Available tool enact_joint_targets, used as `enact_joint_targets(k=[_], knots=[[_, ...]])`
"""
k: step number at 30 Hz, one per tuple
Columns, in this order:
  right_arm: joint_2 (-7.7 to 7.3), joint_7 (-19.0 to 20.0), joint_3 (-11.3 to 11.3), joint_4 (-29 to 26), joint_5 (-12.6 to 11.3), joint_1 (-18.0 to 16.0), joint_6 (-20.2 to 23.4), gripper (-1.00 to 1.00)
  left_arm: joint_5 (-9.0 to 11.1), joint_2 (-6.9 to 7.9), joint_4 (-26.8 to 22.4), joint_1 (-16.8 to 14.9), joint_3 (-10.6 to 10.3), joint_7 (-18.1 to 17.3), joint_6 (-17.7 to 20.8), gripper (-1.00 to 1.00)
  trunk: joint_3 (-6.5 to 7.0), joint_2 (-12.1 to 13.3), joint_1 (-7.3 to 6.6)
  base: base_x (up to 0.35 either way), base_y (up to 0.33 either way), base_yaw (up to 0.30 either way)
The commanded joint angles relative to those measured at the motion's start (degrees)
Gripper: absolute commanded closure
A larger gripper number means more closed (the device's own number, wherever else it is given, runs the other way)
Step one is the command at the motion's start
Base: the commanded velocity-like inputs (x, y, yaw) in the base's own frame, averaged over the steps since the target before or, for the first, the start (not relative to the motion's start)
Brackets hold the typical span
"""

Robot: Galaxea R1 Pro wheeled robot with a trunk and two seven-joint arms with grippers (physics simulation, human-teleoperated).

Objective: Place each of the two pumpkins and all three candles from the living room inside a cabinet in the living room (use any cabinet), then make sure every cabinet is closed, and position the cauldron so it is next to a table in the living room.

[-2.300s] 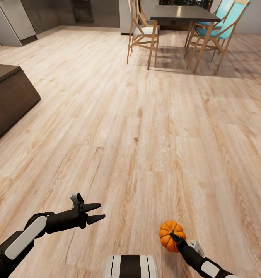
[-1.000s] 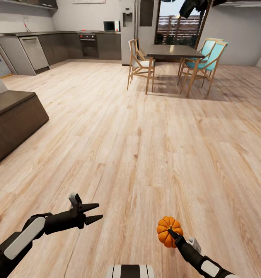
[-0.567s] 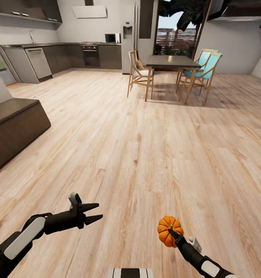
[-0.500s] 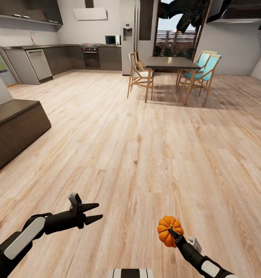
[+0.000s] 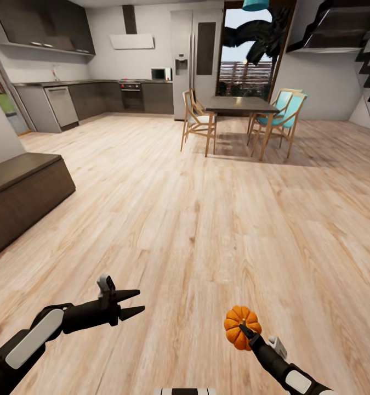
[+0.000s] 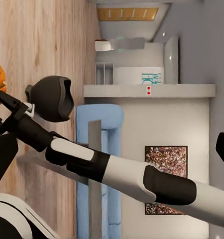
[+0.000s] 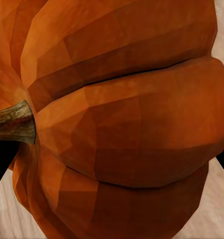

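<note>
Wood floor [image 5: 206, 219] stretches ahead as my right hand [image 5: 245, 332] grips a pumpkin [image 5: 240, 327], left hand [image 5: 136, 305] spread empty.

I count one pumpkin [image 5: 241, 327], orange and ribbed, with one short brown stem [image 7: 12, 122]. There are two robot arms, each with one gripper: the left gripper [image 5: 134, 304] and the right gripper [image 5: 245, 330]. Far across the floor stands one dining table [image 5: 243, 104], and around it I can see four chairs, two pale wood and two turquoise. At the left there is one low dark cabinet [image 5: 26, 193].
</note>
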Motion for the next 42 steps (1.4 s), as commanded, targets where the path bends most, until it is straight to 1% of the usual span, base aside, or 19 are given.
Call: enact_joint_targets(k=[1, 9, 14, 22, 42], knots=[[-0.02, 0.2, 0.4, 0.0, -0.5, 0.0, 0.3, 1.00, 0.1, 0.07, 0.0, -0.1, -0.1, -0.1, 0.2, -1.00, 0.18, 0.0, -0.03, 0.000, 0.000, 0.133], [-0.02, 0.1, 0.4, 0.2, -0.5, 0.0, 0.1, 1.00, 0.5, 0.15, 0.0, -0.1, -0.1, -0.1, 0.2, -1.00, 1.96, 0.1, -0.24, -0.005, 0.000, 0.254], [0.05, 0.1, 0.4, 0.3, -0.5, 0.0, 0.1, 1.00, 0.5, 0.15, 0.0, -0.1, -0.1, -0.1, 0.2, -1.00, 3.06, 0.2, -0.37, -0.130, 0.000, 0.287], [0.25, -0.1, 0.4, 0.3, -0.5, 0.0, 0.1, 1.00, 0.3, 0.42, -1.6, -0.1, 0.1, -0.5, 0.2, -1.00, 3.06, 0.2, -0.37, -0.025, 0.000, 0.289], [0.43, -0.2, 0.4, 0.4, -0.5, 0.0, 0.1, 1.00, 0.3, 0.39, -1.6, -0.1, 0.1, -0.3, 0.2, -1.00, 3.06, 0.2, -0.37, 0.000, 0.043, 0.289]])
